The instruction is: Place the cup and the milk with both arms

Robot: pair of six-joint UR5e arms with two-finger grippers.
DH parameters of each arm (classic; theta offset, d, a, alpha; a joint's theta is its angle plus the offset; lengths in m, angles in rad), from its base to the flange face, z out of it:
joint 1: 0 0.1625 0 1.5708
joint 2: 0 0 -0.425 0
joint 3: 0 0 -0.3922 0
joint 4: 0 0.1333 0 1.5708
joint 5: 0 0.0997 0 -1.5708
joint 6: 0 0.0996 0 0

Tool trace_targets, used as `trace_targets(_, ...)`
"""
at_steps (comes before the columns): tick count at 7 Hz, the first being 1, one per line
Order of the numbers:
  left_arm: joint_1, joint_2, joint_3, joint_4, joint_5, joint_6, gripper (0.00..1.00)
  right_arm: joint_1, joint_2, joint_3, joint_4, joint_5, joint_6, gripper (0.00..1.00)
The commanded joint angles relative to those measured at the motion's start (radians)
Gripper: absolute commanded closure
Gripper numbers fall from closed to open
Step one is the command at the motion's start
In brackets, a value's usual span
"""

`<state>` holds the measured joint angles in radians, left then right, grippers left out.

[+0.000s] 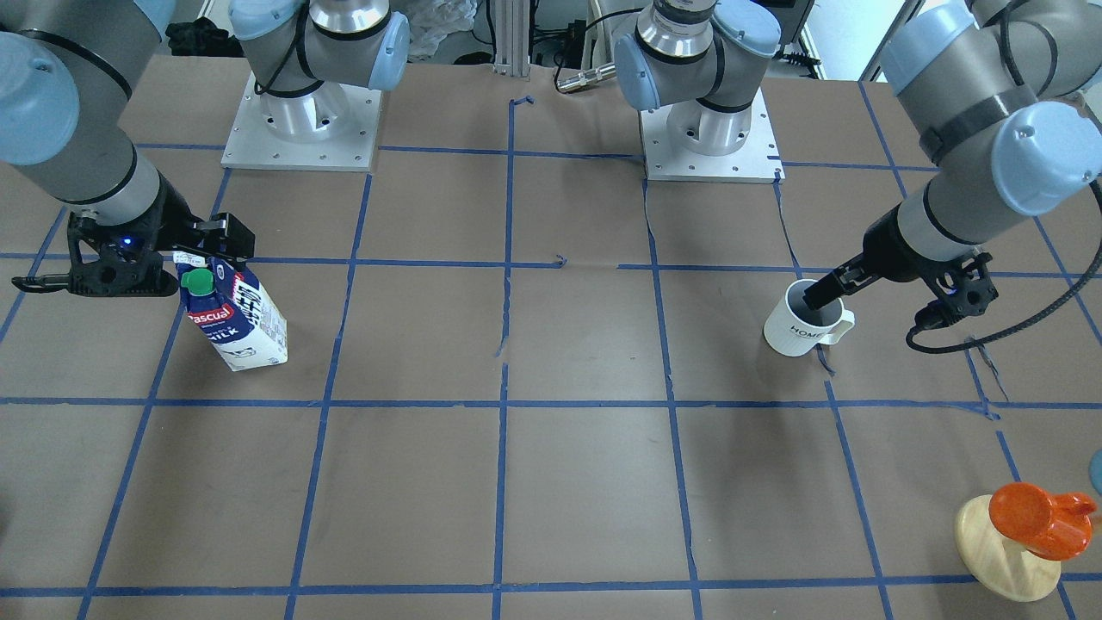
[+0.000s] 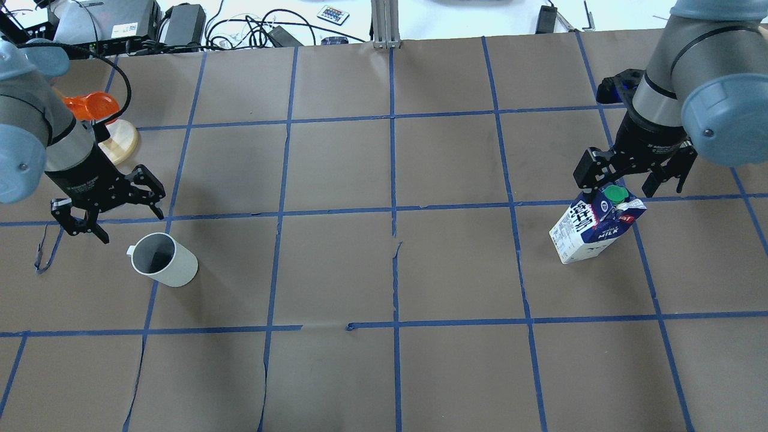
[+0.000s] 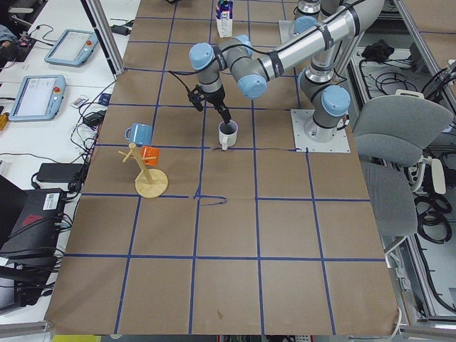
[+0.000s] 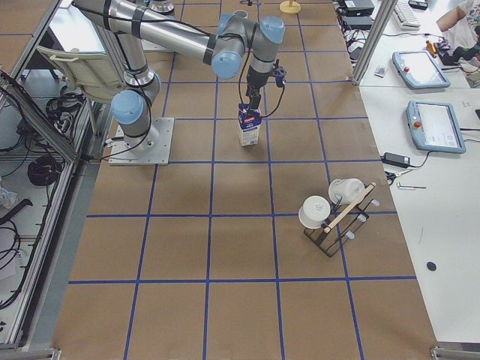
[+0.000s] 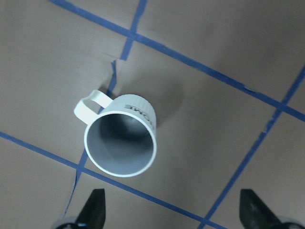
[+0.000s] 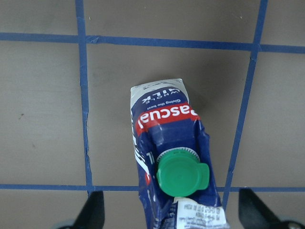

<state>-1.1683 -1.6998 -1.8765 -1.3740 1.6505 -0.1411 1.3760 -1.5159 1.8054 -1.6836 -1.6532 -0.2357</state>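
The white cup [image 2: 165, 260] stands upright on the brown paper, handle to the overhead view's left; it also shows in the left wrist view [image 5: 121, 143] and front view [image 1: 796, 331]. My left gripper [image 2: 132, 227] is open and empty, hovering just in front of and above the cup; its fingers [image 5: 93, 210] are spread wide. The blue and white milk carton [image 2: 594, 231] with green cap stands on the table, also in the front view [image 1: 237, 323] and right wrist view [image 6: 167, 138]. My right gripper [image 2: 627, 189] is open right over the carton's top, its fingers [image 6: 250, 210] clear of the carton.
A pale wooden mug tree with an orange cup [image 1: 1024, 525] stands near my left arm, shown also in the overhead view [image 2: 99, 123]. A rack with white cups [image 4: 334, 214] stands far out on my right side. The two arm bases [image 1: 301, 129] sit at the table's back.
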Motion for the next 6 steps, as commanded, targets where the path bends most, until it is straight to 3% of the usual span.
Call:
trace_targets(1, 0.051, -0.041, -0.065, 0.071, 0.018, 0.015, 0.02, 0.000, 0.003, 0.023, -0.036, 0.000, -0.005, 0.00)
trace_targets(2, 0.064, -0.061, -0.075, 0.070, 0.018, 0.005, 0.07, 0.000, 0.006, 0.035, -0.066, -0.009, -0.007, 0.00)
trace_targets(3, 0.064, -0.060, -0.084, 0.064, 0.020, 0.001, 0.20, 0.000, 0.008, 0.048, -0.070, -0.048, -0.005, 0.00)
trace_targets(4, 0.064, -0.064, -0.085, 0.058, 0.018, 0.003, 0.58, 0.000, 0.008, 0.054, -0.085, -0.046, -0.005, 0.02)
trace_targets(5, 0.064, -0.063, -0.089, 0.056, 0.014, 0.000, 0.87, 0.000, 0.008, 0.060, -0.093, -0.040, -0.005, 0.09)
trace_targets(6, 0.064, -0.063, -0.090, 0.058, 0.009, 0.004, 1.00, 0.000, 0.008, 0.060, -0.096, -0.033, -0.007, 0.13)
